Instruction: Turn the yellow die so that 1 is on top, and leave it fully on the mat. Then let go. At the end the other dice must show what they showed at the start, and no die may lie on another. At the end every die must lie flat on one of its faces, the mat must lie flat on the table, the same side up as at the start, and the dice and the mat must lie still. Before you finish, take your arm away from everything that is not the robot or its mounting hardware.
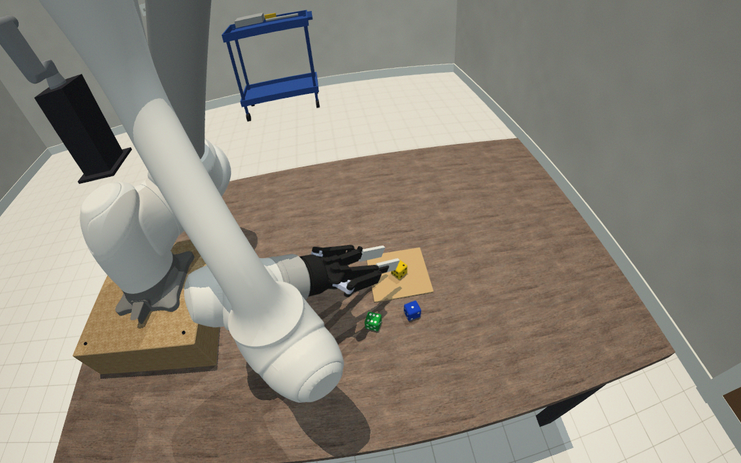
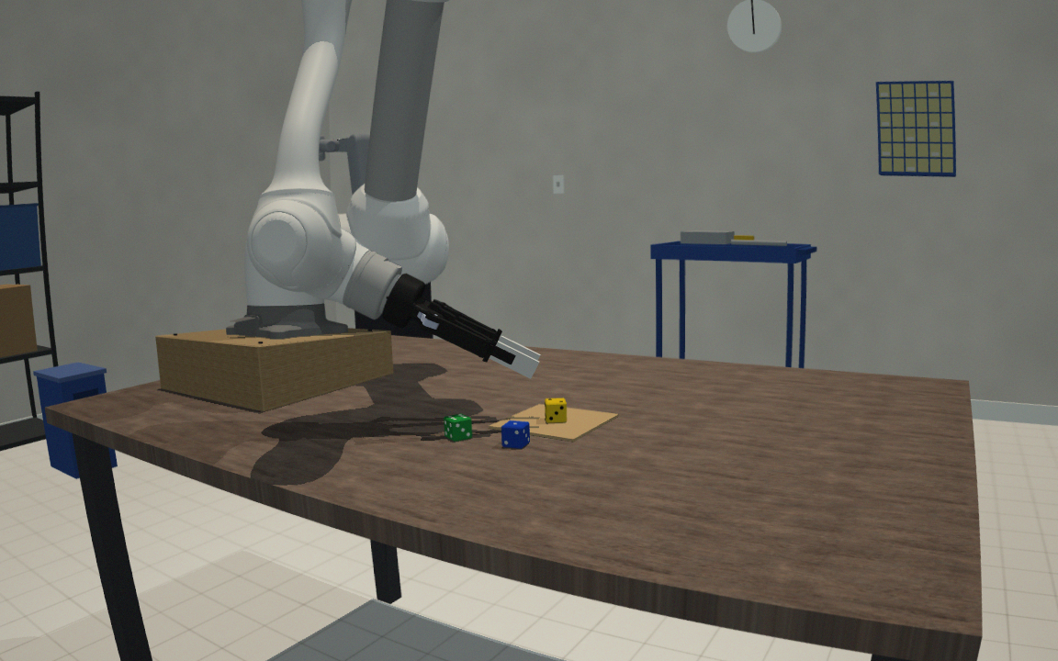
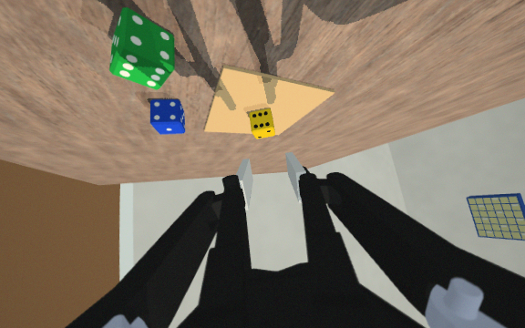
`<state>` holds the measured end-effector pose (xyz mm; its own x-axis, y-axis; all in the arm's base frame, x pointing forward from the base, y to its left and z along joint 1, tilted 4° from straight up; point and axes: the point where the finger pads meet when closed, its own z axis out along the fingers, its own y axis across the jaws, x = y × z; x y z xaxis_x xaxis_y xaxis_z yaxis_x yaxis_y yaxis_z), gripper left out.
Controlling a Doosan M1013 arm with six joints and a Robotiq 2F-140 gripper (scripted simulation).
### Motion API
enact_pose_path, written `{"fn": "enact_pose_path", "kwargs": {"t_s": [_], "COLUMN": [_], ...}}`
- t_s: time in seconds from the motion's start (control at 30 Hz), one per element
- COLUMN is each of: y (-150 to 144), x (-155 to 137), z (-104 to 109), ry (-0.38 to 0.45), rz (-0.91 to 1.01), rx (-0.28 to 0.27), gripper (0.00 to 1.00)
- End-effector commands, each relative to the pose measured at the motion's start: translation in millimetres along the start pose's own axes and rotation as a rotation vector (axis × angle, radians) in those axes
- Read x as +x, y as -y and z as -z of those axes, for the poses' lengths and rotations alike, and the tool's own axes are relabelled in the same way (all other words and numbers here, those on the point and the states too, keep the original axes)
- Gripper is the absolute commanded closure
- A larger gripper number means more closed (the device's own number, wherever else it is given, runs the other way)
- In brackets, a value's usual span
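Observation:
The yellow die (image 1: 401, 269) (image 2: 555, 409) (image 3: 262, 123) lies flat on the tan mat (image 1: 413, 285) (image 2: 590, 419) (image 3: 299, 97), near the mat's middle. In the wrist view the side facing my gripper shows six black pips. I cannot read its top face. My gripper (image 1: 390, 254) (image 2: 531, 366) (image 3: 269, 166) hangs tilted above the mat's near edge, a little back from the die and above it. Its fingers are parted and nothing is between them. The mat lies flat on the table.
A green die (image 1: 373, 321) (image 2: 457, 427) (image 3: 141, 47) and a blue die (image 1: 412, 310) (image 2: 514, 433) (image 3: 168, 117) lie on the table just off the mat, apart from each other. The arm's wooden base block (image 1: 131, 339) (image 2: 270, 369) stands at the table's left. A blue cart (image 1: 272, 57) (image 2: 730, 251) stands on the floor behind.

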<state>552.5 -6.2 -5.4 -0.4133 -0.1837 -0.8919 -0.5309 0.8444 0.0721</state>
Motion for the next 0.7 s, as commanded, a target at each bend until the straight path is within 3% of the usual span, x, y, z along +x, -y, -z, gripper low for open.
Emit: {"fn": "enact_pose_path", "kwargs": {"t_s": [0.0,0.4,0.57,0.67], "y": [0,0,3,-1], "x": [-12,-16,-25,-29], "z": [6,7,4,-1], "ry": [-0.001,-0.024,-0.14,-0.253], "rz": [-0.001,-0.001,0.0,-0.002], "rx": [-0.001,-0.001,0.018,-0.002], "gripper": [0.72,0.72,0.72,0.72]}}
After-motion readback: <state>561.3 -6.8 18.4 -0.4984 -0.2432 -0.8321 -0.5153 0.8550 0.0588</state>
